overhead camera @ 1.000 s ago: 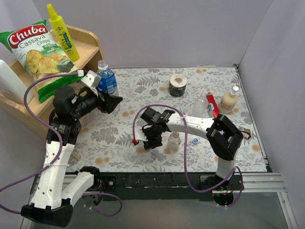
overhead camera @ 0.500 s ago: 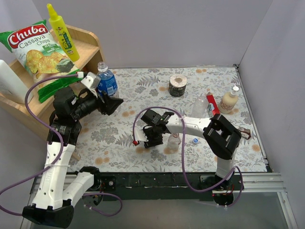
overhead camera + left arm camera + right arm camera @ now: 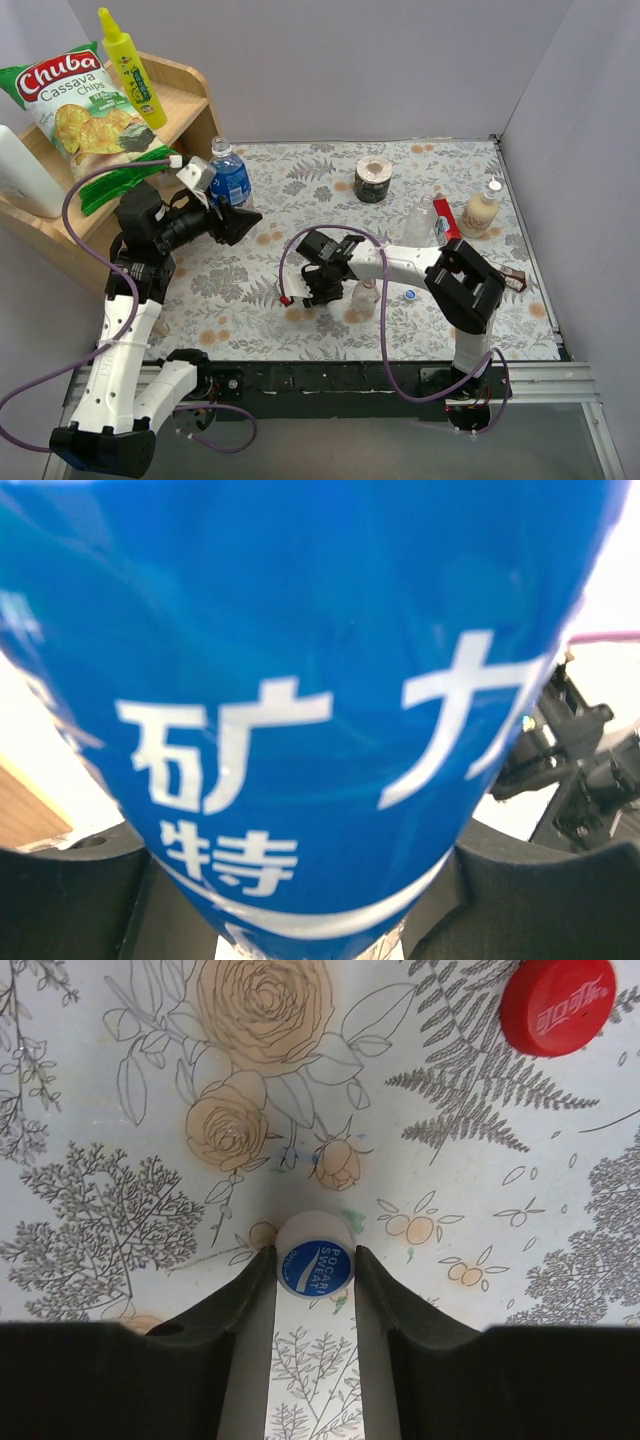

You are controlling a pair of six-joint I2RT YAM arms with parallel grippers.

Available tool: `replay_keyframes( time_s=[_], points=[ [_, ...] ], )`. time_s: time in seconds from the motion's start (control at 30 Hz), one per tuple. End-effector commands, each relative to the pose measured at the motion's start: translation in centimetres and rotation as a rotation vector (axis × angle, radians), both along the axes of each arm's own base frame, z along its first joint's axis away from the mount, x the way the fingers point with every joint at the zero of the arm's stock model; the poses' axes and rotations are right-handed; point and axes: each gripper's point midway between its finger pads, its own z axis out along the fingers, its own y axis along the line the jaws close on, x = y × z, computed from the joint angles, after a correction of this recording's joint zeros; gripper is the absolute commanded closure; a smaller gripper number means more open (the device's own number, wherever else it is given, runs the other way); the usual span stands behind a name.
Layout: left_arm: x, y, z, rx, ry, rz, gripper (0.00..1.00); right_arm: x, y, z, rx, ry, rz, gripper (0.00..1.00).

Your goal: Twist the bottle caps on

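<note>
We look down over the flower-printed tablecloth [image 3: 120, 1160] with the right gripper [image 3: 315, 1260]. Its two dark fingers [image 3: 250, 1300] press against either side of a small round blue-and-white plastic screw cap [image 3: 315, 1266]. It is clamped on that cap, which lies flat on the cloth with its printed top up. Towards the top right of this wrist view, well apart from the fingers, a small round red plastic screw cap [image 3: 557, 1005] lies by a fern print. From above, this gripper sits low near the middle of the table, just left of a small clear plastic bottle [image 3: 365, 296] standing upright. On that bottle's other side a second small blue plastic screw cap [image 3: 409, 295] lies loose on the cloth. The left gripper [image 3: 238, 218] is closed on the lower body of a clear plastic bottle with a blue label [image 3: 229, 178]. It holds the bottle upright at the far left of the table, near the wooden shelf [image 3: 190, 100]. Its wrist camera agrees: the blue label with white characters fills the view, wedged between two black fingers [image 3: 70, 890]. That bottle wears no cap. Farther back stand a dark roll of tape [image 3: 374, 180], another clear bottle [image 3: 420, 220] and a cream-coloured bottle [image 3: 481, 208]. On the shelf are a yellow squeeze bottle [image 3: 130, 65] and a green bag of cassava chips [image 3: 75, 105].
</note>
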Motion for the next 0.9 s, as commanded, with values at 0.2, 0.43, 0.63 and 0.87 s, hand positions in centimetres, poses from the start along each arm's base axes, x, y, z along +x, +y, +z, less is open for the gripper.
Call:
replay_keyframes(
  time_s=[0.2, 0.43, 0.63, 0.87],
  points=[
    [0.9, -3.8, -6.8, 0.104, -0.018, -0.218, 1.0, 4.7, -3.0, 21.2, 0.375, 0.169, -0.321, 0.79],
    [-0.2, -7.3, -15.0, 0.176, 0.058, -0.377, 1.0, 4.4, -8.1, 35.5, 0.644, 0.138, -0.326, 0.78],
    [-2.7, -8.0, -18.2, 0.291, -0.15, -0.541, 1.0, 1.5, -6.0, 34.0, 0.57, 0.077, -0.225, 0.79],
    [-1.9, -6.3, -20.8, 0.342, -0.196, -0.548, 1.0, -2.3, -2.1, 30.5, 0.447, 0.082, -0.012, 0.8]
  ],
)
